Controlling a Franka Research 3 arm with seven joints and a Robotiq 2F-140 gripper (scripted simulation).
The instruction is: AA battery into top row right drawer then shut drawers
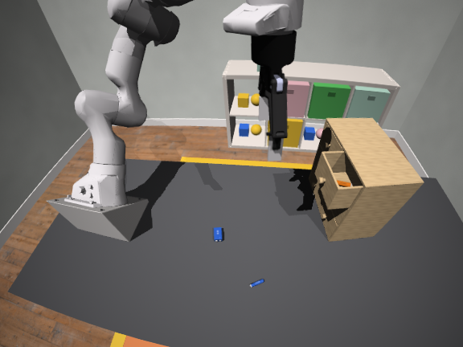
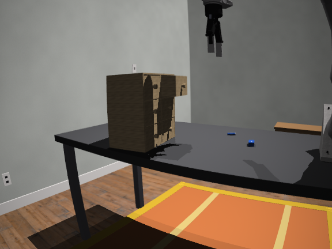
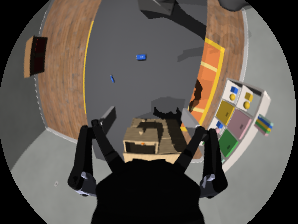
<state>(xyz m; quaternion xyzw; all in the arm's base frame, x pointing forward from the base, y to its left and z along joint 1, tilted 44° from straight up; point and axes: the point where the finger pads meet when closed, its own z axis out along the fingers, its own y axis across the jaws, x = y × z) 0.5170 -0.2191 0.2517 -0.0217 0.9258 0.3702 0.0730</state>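
Observation:
The AA battery, a slim blue cylinder (image 1: 257,283) (image 2: 231,134) (image 3: 112,79), lies on the dark table (image 1: 181,273) (image 2: 207,141). The wooden chest (image 1: 386,161) (image 2: 125,112) stands upright. Its top-row right drawer (image 1: 342,197) (image 2: 181,86) (image 3: 132,134) is pulled part way out. An orange thing (image 1: 343,183) (image 3: 143,144) lies inside that drawer. The other visible drawers look shut, though shadow covers part of the front. My gripper (image 1: 269,137) (image 2: 215,50) (image 3: 148,113) is open and empty, high above the table, in front of the chest and well away from the battery.
A blue box-shaped battery (image 1: 218,234) (image 2: 251,143) (image 3: 141,57) stands on the table between the robot base (image 1: 100,213) and the AA battery. A white shelf (image 1: 321,72) with coloured bins stands on the floor beyond the table.

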